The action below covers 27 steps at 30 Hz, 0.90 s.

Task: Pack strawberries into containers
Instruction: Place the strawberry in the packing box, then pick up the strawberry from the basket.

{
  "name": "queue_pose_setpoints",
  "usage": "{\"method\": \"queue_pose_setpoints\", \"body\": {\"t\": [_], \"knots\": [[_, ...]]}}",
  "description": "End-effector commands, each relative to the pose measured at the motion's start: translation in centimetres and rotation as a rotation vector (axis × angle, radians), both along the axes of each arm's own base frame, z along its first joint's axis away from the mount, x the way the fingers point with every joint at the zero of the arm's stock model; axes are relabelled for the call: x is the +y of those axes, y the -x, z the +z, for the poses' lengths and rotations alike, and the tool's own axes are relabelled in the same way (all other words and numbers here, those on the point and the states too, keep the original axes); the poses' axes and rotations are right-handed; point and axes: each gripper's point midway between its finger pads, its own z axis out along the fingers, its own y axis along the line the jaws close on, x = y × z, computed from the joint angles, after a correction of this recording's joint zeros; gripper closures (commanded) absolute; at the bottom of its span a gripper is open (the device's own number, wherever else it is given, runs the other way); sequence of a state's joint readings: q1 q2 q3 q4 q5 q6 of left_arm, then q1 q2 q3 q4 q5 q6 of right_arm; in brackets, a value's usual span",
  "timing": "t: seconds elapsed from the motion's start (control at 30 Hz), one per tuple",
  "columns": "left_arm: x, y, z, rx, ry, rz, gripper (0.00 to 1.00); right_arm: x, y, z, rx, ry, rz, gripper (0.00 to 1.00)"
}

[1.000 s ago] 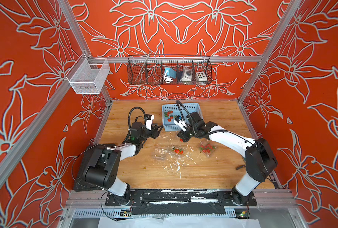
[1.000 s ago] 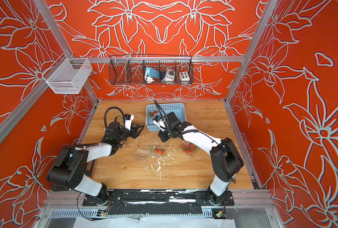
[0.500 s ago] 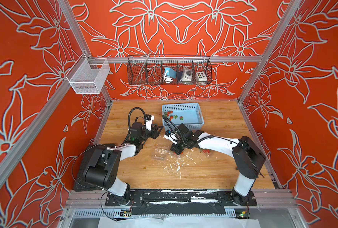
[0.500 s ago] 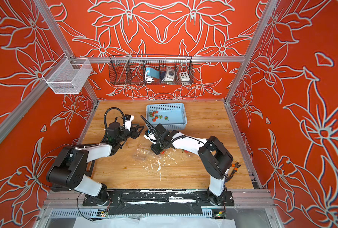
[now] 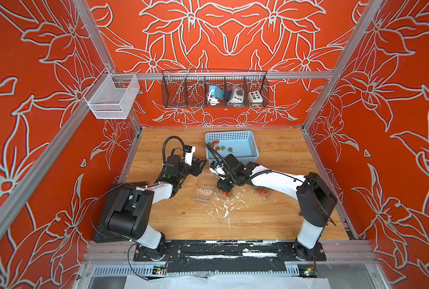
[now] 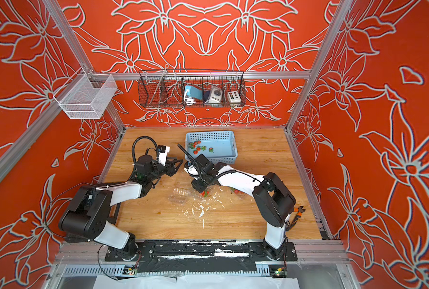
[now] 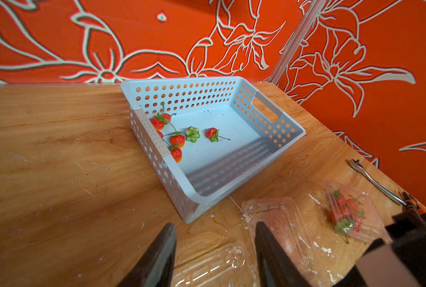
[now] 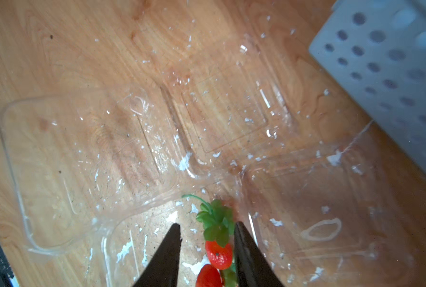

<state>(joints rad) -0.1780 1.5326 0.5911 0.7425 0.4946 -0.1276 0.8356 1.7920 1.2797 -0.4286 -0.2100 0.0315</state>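
Observation:
Several strawberries (image 5: 218, 148) lie in the left part of the light blue basket (image 7: 269, 109). Three clear containers sit in front of it: an empty open one (image 5: 203, 195), a middle one (image 5: 226, 194) holding berries, and a shut one (image 5: 262, 191) with berries on the right. My right gripper (image 8: 207, 225) reaches down into the middle container, open, with a strawberry (image 8: 219, 251) lying loose between the jaws beside one finger and another berry (image 8: 208, 275) below it. My left gripper (image 7: 214, 225) hovers open and empty left of the basket, above the empty container (image 7: 207, 266).
A metal wrench (image 7: 376, 181) and orange-handled pliers (image 6: 299, 210) lie by the right wall. White flecks mark the wooden table (image 5: 233, 220). A black wire basket (image 5: 214, 88) and a white mesh basket (image 5: 110, 96) hang on the walls.
My right arm has swung from the blue basket toward the front to the middle container, and its jaws have opened off the strawberry. The left arm has stayed still.

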Motion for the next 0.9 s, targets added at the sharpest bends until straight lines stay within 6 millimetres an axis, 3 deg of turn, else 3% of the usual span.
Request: {"method": "queue_pose_setpoints", "body": {"t": [0.0, 0.23, 0.33, 0.5, 0.6, 0.73, 0.87], "knots": [[-0.1, 0.1, 0.8, -0.032, 0.004, -0.01, 0.49, -1.3, -3.6, 4.0, -0.112, -0.016, -0.074, 0.61], [-0.1, 0.1, 0.8, -0.03, 0.003, -0.011, 0.49, -5.5, -13.0, 7.0, -0.176, -0.041, -0.294, 0.6], [-0.1, 0.1, 0.8, -0.03, 0.001, -0.009, 0.49, -7.2, -16.9, 6.8, -0.187, -0.016, -0.361, 0.58], [-0.1, 0.0, 0.7, -0.026, 0.0, -0.012, 0.49, -8.9, -22.3, 4.6, -0.212, 0.039, -0.414, 0.57], [-0.1, 0.0, 0.7, -0.026, 0.0, -0.012, 0.49, -8.6, -24.0, 3.1, -0.187, 0.052, -0.389, 0.56], [-0.2, -0.1, 0.5, -0.021, -0.002, -0.015, 0.49, -7.3, -24.5, 0.9, -0.112, 0.061, -0.327, 0.53], [-0.2, -0.1, 0.4, -0.018, -0.004, -0.014, 0.49, -7.2, -25.1, -1.0, -0.112, 0.094, -0.294, 0.39]]}}
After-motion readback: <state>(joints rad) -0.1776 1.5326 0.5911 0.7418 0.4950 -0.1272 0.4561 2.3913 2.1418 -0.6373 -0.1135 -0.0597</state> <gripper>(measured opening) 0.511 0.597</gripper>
